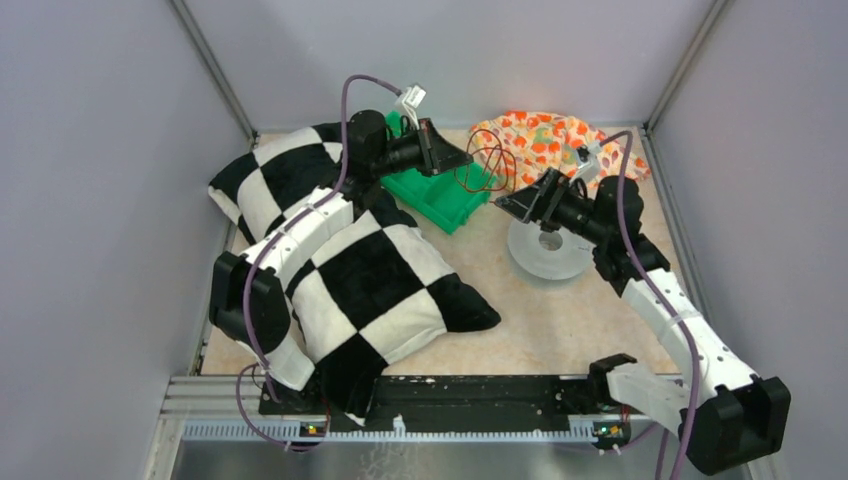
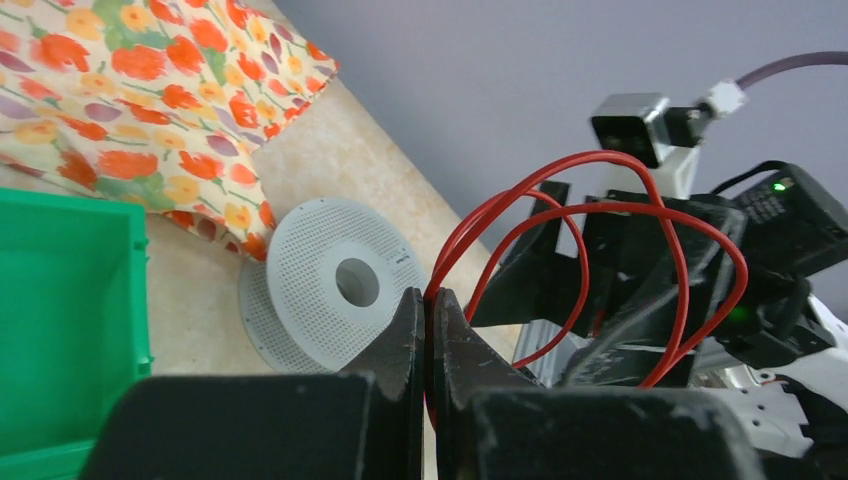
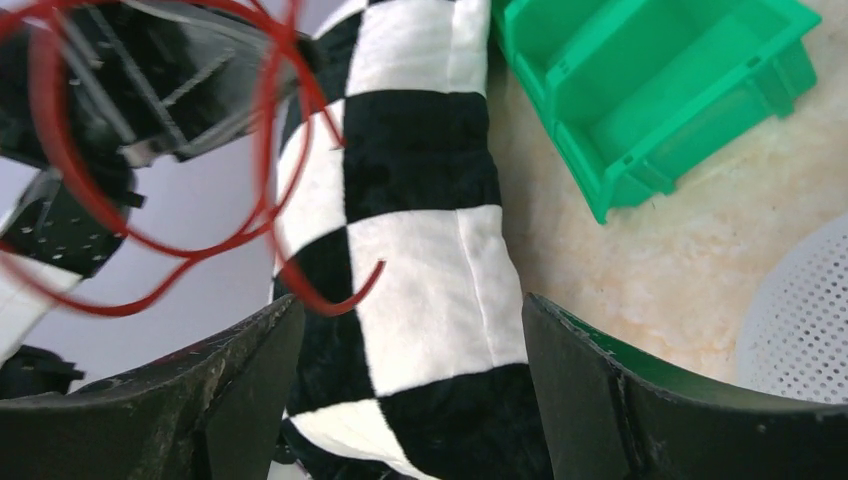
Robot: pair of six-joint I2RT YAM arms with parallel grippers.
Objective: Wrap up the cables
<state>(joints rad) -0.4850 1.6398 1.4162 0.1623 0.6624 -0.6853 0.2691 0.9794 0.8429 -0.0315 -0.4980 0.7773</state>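
Two claws face each other above the far half of the surface (image 1: 560, 320). I record the left claw (image 2: 428, 300) as pressed together, its tips pinching the cables (image 2: 600, 155) at one point. From that pinch the thin red wire springs out in several loose loops toward the right arm.

The cables are clear of the surface, hanging in the air between the two claws, over the gap between the green bin (image 1: 440, 200) and the white perforated disc (image 1: 548, 255).

I record the right claw (image 3: 410, 320) as spread wide, with nothing between its fingers. One free end of the wire curls just ahead of its left finger; I cannot tell whether it touches.

A black-and-white checked pillow (image 1: 375, 275) lies on the left side, under the left arm. A flowered cloth (image 1: 545, 135) lies at the far edge, behind the disc.
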